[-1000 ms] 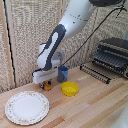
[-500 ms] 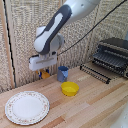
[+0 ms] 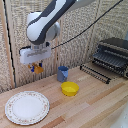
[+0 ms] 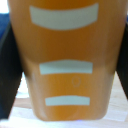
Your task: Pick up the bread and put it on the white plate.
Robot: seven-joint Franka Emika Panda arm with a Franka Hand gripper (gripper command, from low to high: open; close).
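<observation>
Now raised higher above the wooden table (image 3: 90,107) than half a second ago: gripper (image 3: 35,67) clamped on the bread (image 3: 38,68), hanging above and behind the white dish (image 3: 27,107). Seen small and orange from outside; up close at the wrist, bread (image 4: 67,60) filling the frame, pale stripes across it, long axis running top to bottom between dark fingers (image 4: 9,70)

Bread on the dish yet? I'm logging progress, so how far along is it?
Done: the gripper has the bread clamped and lifted above the table. In hand: carrying it in the air. Left: the white dish is bare; the bread must be set on it.
</observation>
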